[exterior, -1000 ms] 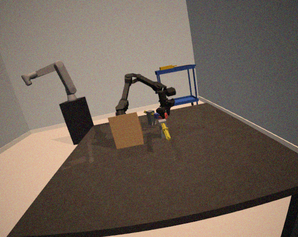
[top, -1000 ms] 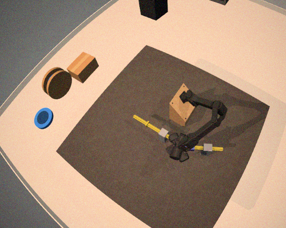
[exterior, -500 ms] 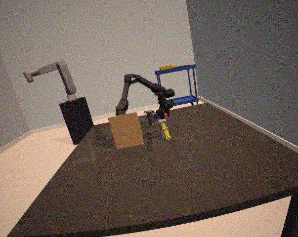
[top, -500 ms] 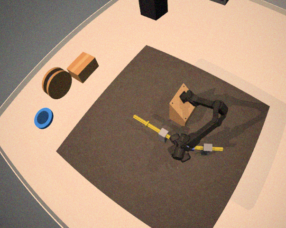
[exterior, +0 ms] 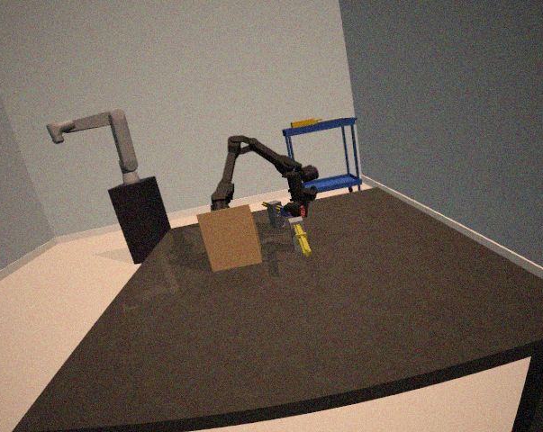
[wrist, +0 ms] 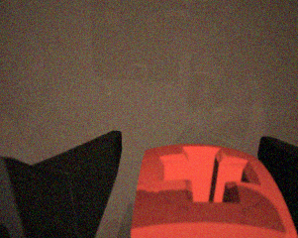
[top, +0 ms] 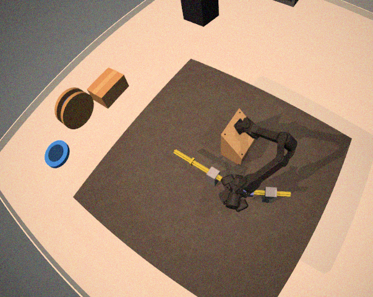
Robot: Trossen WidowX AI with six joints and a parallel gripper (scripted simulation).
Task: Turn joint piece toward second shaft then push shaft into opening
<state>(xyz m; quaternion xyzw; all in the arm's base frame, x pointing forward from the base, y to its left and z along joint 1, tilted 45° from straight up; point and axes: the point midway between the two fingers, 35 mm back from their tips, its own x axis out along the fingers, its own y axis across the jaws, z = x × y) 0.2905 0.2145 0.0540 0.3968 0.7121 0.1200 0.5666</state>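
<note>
The red joint piece (exterior: 303, 211) (wrist: 208, 230) lies between the two fingers of my gripper (exterior: 298, 211) (wrist: 190, 143). The gripper is open around it, with a gap at the left finger in the wrist view. The arm hides the piece in the top view. Its blue hinge part (top: 250, 193) joins the fixed yellow shaft (top: 284, 193), held in a grey block (top: 270, 192) (exterior: 275, 217). The second yellow shaft (top: 183, 154) (exterior: 303, 244), with a collar, runs through the other grey block (top: 213, 172). Its inner end is hidden under the gripper. I cannot tell whether the opening lines up with it.
A wooden wedge-shaped block (top: 237, 137) (exterior: 230, 239) stands on the dark table (top: 141, 198) (exterior: 308, 335), beside the arm's base. Off the table are a wooden box (top: 107, 83), a blue ring (top: 47, 157), a blue cart (exterior: 330, 183) and another robot arm (exterior: 122, 139).
</note>
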